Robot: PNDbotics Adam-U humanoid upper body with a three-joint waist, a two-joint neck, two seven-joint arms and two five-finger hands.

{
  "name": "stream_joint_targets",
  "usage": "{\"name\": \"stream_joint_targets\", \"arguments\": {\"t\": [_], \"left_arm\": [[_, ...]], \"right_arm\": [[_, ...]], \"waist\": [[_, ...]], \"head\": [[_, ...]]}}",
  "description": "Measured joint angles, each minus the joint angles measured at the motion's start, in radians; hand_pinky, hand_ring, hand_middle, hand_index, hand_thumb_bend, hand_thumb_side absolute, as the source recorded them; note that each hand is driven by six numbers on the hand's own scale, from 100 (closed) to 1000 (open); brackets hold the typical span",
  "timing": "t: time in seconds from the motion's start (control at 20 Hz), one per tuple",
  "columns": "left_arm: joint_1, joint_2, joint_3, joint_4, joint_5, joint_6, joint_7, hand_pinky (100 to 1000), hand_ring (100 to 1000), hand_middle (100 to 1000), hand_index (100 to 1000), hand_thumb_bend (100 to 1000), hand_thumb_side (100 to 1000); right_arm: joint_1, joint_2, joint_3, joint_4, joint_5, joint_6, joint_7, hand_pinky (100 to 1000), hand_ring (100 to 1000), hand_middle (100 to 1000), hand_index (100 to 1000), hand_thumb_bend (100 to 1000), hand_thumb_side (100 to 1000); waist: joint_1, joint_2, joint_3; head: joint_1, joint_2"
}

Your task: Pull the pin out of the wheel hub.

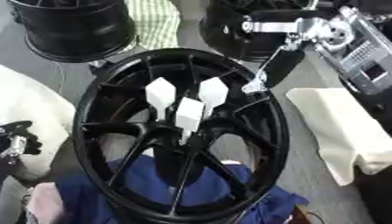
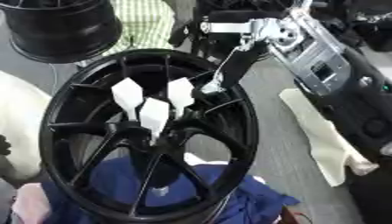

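1. Wheel hub (image 1: 99, 131): black multi-spoke rim, fills centre of frame, tilted toward the cam, lower edge sitting on blue cloth (image 1: 153, 183) at bottom of frame. Looks heavy & rigid – prob won't shift w/ a light tug, but it's propped on soft fabric so could rock.
2. Pins: three white faceted pieces stuck in the hub centre. Left pin (image 1: 160, 94), right pin (image 1: 213, 92), lower middle pin (image 1: 189, 114). Heads are wide & angular, tapering to narrow stems going down into the bolt area. Likely light, stiff plastic; smooth faces may be slippery.
3. Best hold, imo: pinch across the flat sides of a head, just above where it narrows, pull straight along the stem axis – angled pull could jam or snap the stem.
4. Right hand (image 1: 257, 85): comes in from upper right of frame, silver wrist joint above, dark fingers pointing down to the rim's upper right edge, tip just beside right pin but not on it. Holding nothing; can't tell how wide fingers are spread.
5. Left hand (image 1: 15, 140): at left edge of frame, mid-height, idle, well apart from the pins; finger state not clear.
6. Cream cloth (image 1: 344, 127) lies right of the hub on the grey surface (image 1: 306, 175); second black rim (image 1: 73, 26) upper left, not involved
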Motion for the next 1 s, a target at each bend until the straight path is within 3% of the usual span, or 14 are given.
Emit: {"name": "stream_joint_targets", "arguments": {"t": [1.0], "left_arm": [[-0.003,-0.008,-0.001,0.0,0.0,-0.004,-0.005,578,568,513,743,100,484]], "right_arm": [[0.001,0.046,0.023,0.077,-0.003,-0.009,0.006,663,735,789,865,524,165]], "waist": [[0.004,0.003,0.014]], "head": [[-0.009,0.0]]}}
